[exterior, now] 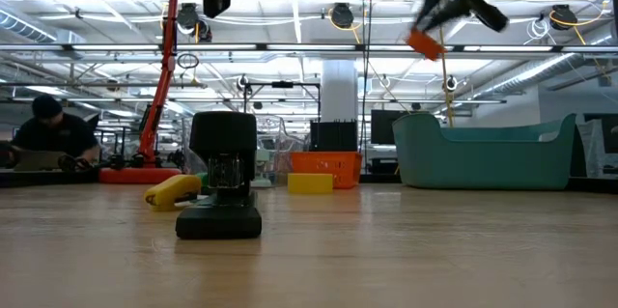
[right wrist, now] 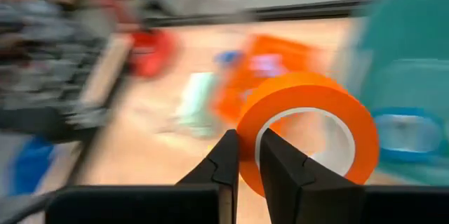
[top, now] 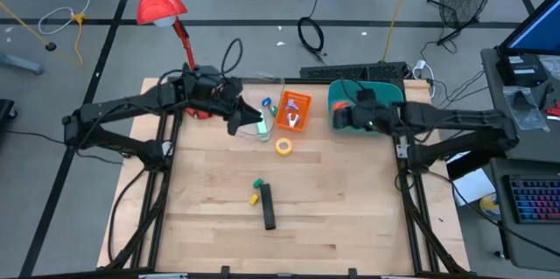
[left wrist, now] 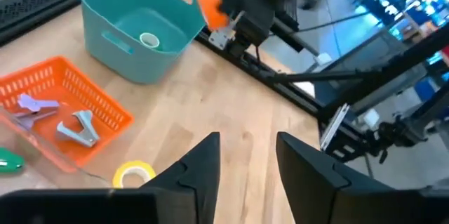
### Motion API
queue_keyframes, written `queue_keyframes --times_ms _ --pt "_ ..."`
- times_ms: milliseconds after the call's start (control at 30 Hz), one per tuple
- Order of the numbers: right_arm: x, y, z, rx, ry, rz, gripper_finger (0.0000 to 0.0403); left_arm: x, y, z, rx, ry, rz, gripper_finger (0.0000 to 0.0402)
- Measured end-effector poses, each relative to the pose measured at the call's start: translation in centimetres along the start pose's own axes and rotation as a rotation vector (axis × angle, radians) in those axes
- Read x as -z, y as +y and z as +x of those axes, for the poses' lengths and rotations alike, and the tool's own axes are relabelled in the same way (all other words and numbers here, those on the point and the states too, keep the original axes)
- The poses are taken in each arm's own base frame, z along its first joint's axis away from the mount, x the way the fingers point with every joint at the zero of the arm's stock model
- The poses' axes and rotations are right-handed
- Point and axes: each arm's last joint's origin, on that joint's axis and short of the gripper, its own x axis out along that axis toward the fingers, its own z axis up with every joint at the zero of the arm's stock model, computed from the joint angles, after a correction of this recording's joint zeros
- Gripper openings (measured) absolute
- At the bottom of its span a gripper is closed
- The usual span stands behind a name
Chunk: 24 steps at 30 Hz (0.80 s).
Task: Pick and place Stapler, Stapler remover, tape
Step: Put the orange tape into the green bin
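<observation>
The right claw (right wrist: 249, 155) pinches the orange tape roll (right wrist: 309, 129) at the teal bin (top: 372, 95) — release only once it is squarely over the bin. The left claw (left wrist: 247, 155), spread and empty, waits beside the orange basket (top: 295, 109).

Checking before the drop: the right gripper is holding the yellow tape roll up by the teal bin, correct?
Not quite: the roll in the right gripper is the orange tape, as the right wrist view shows. It is indeed up by the teal bin. The yellow tape lies on the table.
</observation>
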Motion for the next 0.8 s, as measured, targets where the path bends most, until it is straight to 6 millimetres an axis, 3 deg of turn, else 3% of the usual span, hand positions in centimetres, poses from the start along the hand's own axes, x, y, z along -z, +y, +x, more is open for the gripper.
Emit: queue_keyframes --times_ms 267,500,800 --pt "-2.3 -5.2 1.8 0.467 0.03 -0.053 0.003 0.9 -1.5 0.6 0.003 0.021 0.038 0.0127" --pt "-4.1 -7.5 4.0 0.642 0.043 -0.104 0.003 1.5 -2.4 0.9 -0.011 0.038 0.06 0.0127" --pt "-1.8 -13.1 6.3 0.812 0.219 -0.036 0.0029 2.1 -3.1 1.1 -0.01 0.063 0.072 0.0127"
